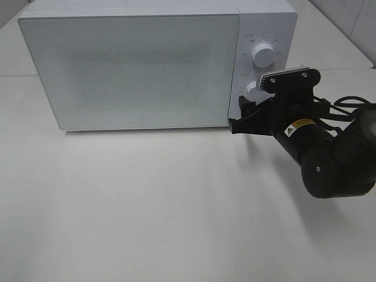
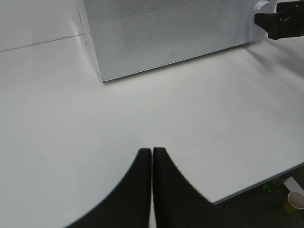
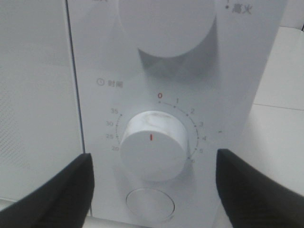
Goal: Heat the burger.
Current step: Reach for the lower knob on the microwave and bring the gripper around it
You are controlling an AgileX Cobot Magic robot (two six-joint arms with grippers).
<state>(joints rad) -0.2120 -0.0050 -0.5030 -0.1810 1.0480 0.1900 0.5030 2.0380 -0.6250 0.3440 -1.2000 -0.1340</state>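
a white table (image 1: 176, 205) fills most of the head and left wrist views, bare in front of the left gripper (image 2: 152, 151) and ending at an edge off to one side of it, with dark floor below. a white microwave (image 1: 282, 23) sits on the table well ahead of the left fingertips. its frosted door (image 1: 129, 70) is shut and nothing shows through it. the black right arm (image 1: 329, 158) reaches in to the control panel. the right gripper (image 3: 154, 159) has its fingers (image 3: 61, 190) spread wide and holds nothing. the timer knob (image 3: 153, 146) sits between them with a gap on each side, its red mark pointing up at the 0. the left gripper's fingers (image 2: 137, 190) are pressed flat together with nothing between them, over bare table. a larger upper knob (image 3: 166, 23) sits past the right fingertips, and a round button (image 3: 149, 204) lies between the fingers just under the timer knob. a small paper cup (image 2: 295, 200) stands on the floor. the burger shows in no view, so where it is cannot be told.
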